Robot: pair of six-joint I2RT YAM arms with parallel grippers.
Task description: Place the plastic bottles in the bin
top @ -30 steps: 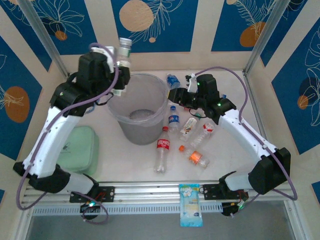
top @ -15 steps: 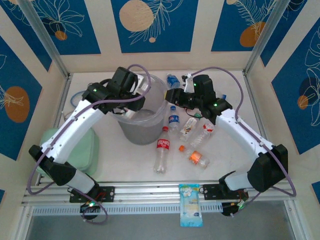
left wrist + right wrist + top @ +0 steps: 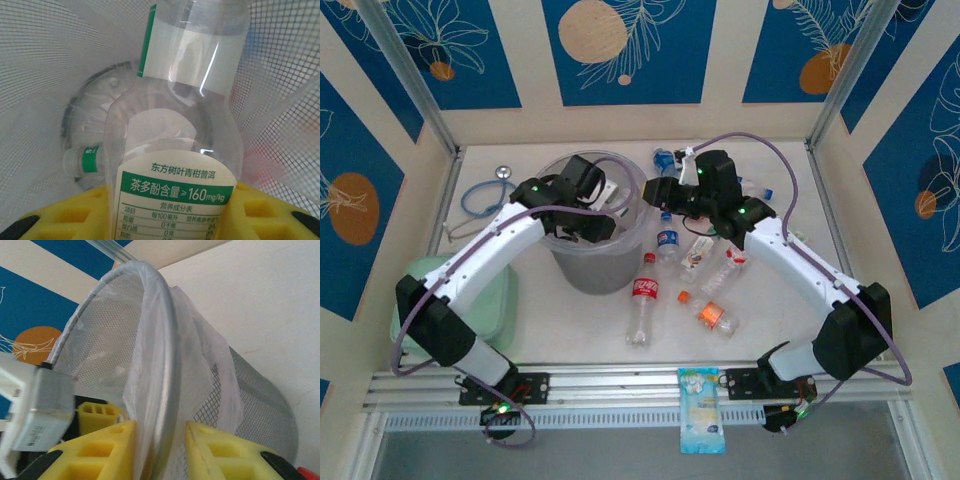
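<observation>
From above, the bin [image 3: 595,268] stands on the bench [image 3: 790,200], a little left of the centre. The left gripper [image 3: 605,195] hangs in its mouth, and the right gripper [image 3: 655,190] is at its right rim. Several plastic bottles [image 3: 643,298] lie on the bench just right of the bin.

In the left wrist view, the left gripper [image 3: 172,212] is clamped on a green-label bottle [image 3: 175,125], on its labelled body, inside the bin [image 3: 40,75]. A second bottle [image 3: 87,160] lies on the bottom. The held bottle looks empty, so I judge it light, thin-walled and smooth. A moderate grip on the middle of the body should suit.

In the right wrist view, the fingers of the right gripper [image 3: 160,440] stand on both sides of the rim of the bin [image 3: 167,350], very close to it. I cannot tell whether they press it. The rim looks stiff and its liner soft.
</observation>
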